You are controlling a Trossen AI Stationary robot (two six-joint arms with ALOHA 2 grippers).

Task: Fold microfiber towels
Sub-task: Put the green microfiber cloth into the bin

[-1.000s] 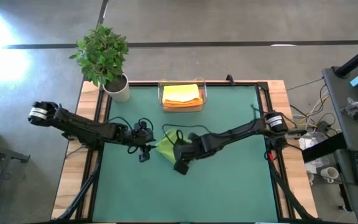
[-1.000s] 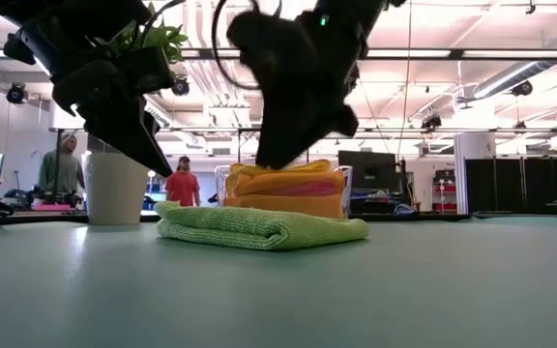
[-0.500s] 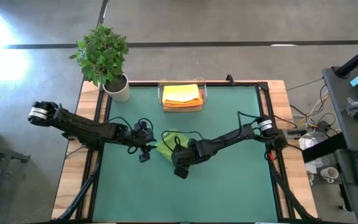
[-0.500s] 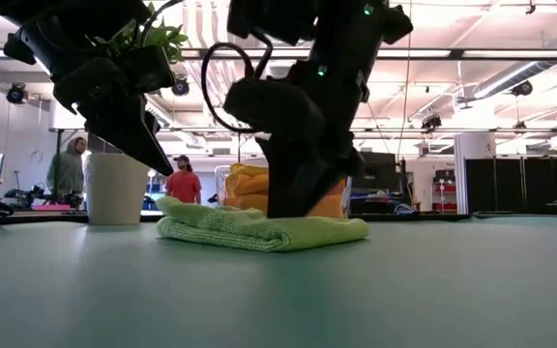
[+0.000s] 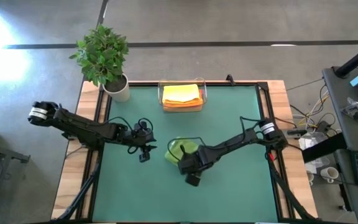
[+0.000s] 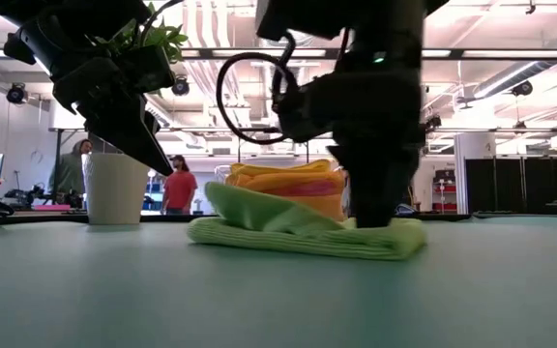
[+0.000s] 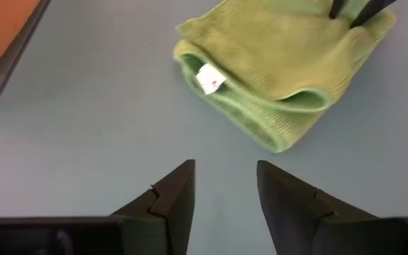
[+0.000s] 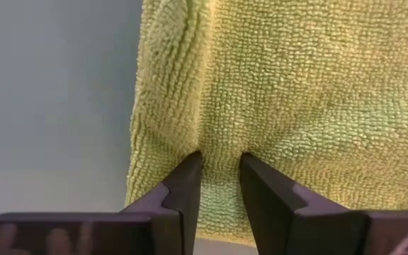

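The green microfiber towel [image 5: 179,149] lies folded on the dark green mat near the table's middle; it also shows in the low view [image 6: 307,237] and the left wrist view [image 7: 282,64]. My right gripper [image 5: 189,160] stands on the towel's right end, part open, its fingertips pressed down on it [image 8: 220,173]. My left gripper [image 5: 143,153] hangs open and empty above the mat, left of the towel [image 7: 225,188]. The yellow, orange and pink towels lie folded in a stack in the clear tray [image 5: 182,95] at the far edge. My right gripper presses on the green towel's top surface [image 8: 220,157] with its two fingers apart, close to the towel's right end. The fingers [image 6: 375,208] come from above, pointing down. The towel lies on the mat, its left part humped up [image 6: 249,205].
A potted plant [image 5: 107,59] stands at the table's far left corner. The tray's stack [image 6: 288,184] shows behind the green towel in the low view. Bare mat [image 5: 229,193] lies toward the near edge. People stand in the room beyond the table [image 6: 177,188].
My right gripper has come down onto the green towel and gone toward the table's right and near edges. The towel has slid with it along the mat to the right, and the top layer of its left part has humped up.
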